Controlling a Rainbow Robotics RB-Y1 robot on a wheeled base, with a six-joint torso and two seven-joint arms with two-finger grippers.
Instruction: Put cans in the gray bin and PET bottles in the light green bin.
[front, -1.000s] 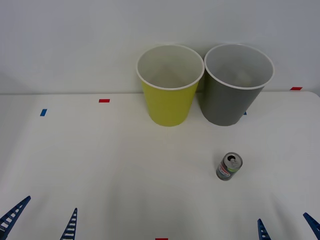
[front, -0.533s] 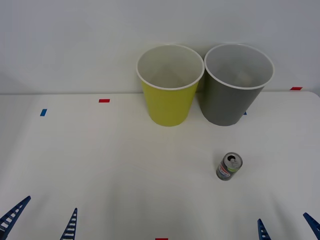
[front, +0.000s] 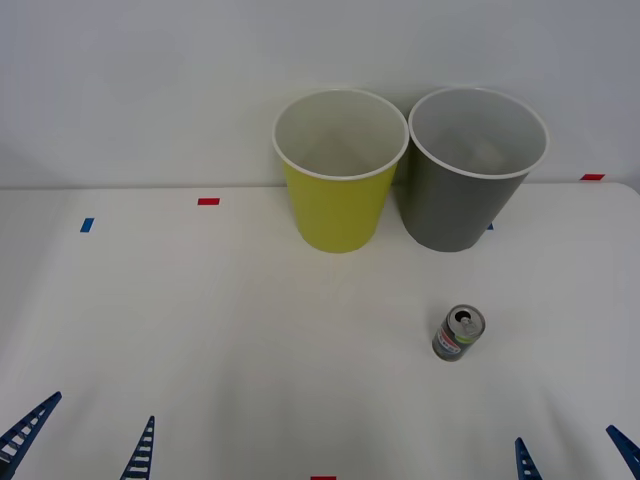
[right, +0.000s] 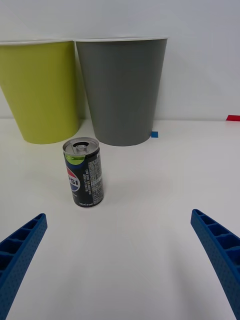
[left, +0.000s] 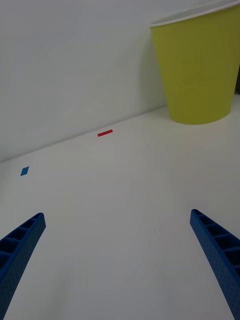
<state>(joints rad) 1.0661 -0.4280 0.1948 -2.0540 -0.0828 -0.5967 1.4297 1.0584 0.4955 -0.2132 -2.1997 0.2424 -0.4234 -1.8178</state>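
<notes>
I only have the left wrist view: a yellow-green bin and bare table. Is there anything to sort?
Observer: Yes, one can stands upright on the table, on the robot's right side.
Operator: Is there a second bin?
Observer: The gray bin stands right beside the light green bin, on its right.
Operator: Which arm is nearer the can?
Observer: The right gripper; its wrist view has the can just ahead between its open fingers. The left gripper is open too.
</notes>
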